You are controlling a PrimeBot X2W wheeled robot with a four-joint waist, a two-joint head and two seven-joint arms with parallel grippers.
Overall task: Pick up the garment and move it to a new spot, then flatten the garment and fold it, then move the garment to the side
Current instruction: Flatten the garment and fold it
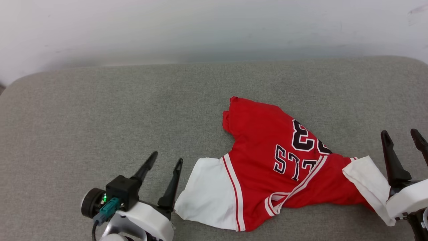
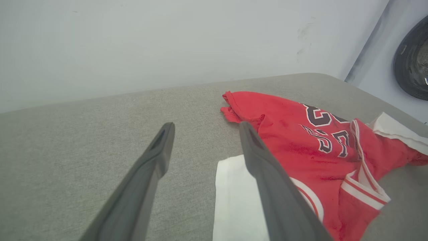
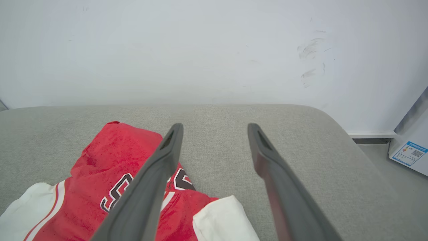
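Creases run through the garment (image 1: 264,160), a red jersey crumpled on the near right part of the grey padded surface (image 1: 100,110), its middle twisted over itself and a white sleeve flung out to each side. Your left pincer (image 1: 167,157) stands open and empty just left of the left sleeve (image 1: 207,197), and your right pincer (image 1: 399,132) stands open and empty just beside the right sleeve (image 1: 367,180). To flatten it well, you would likely pinch each sleeve low at its outer edge, lift little, and draw the two apart evenly so the twist unrolls rather than bunches.
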